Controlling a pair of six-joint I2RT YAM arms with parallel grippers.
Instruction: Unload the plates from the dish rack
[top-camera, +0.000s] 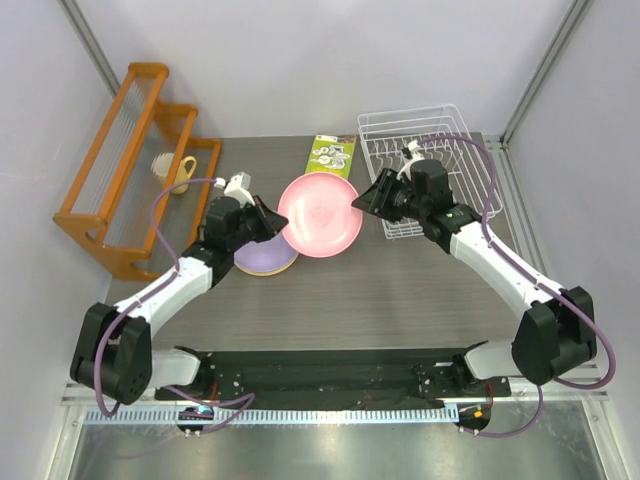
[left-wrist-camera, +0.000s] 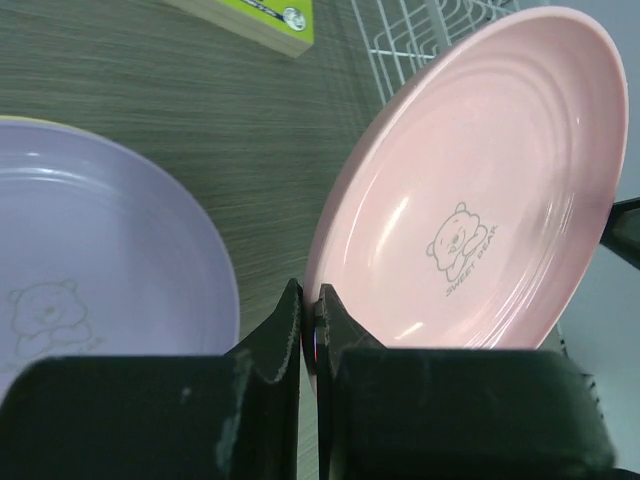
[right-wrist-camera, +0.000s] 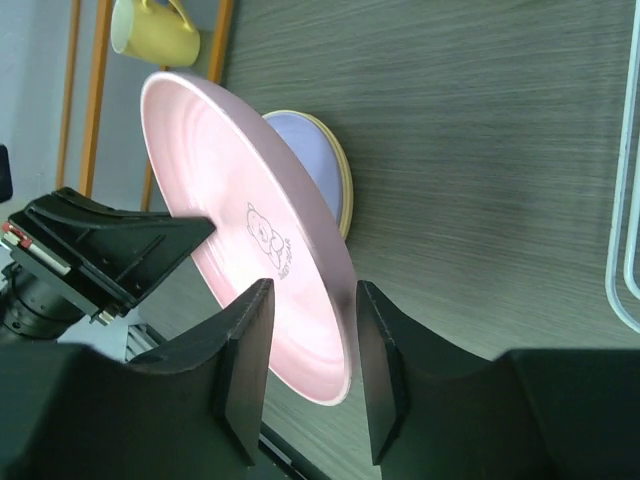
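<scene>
The pink plate (top-camera: 320, 215) hangs tilted above the table between both arms. My left gripper (top-camera: 268, 222) is shut on its left rim; in the left wrist view the jaws pinch the pink plate (left-wrist-camera: 470, 220) at its edge. My right gripper (top-camera: 370, 197) is open, its jaws either side of the plate's right rim without gripping; the right wrist view shows the pink plate (right-wrist-camera: 255, 250) between the spread fingers. The lilac plate (top-camera: 262, 257) lies on the orange-yellow plate (top-camera: 290, 266) under my left gripper. The white wire dish rack (top-camera: 430, 165) stands at the back right, with no plates in it.
An orange wooden rack (top-camera: 125, 165) stands at the left, with a yellow mug (top-camera: 180, 172) on it. A green-white booklet (top-camera: 331, 155) lies at the back, left of the dish rack.
</scene>
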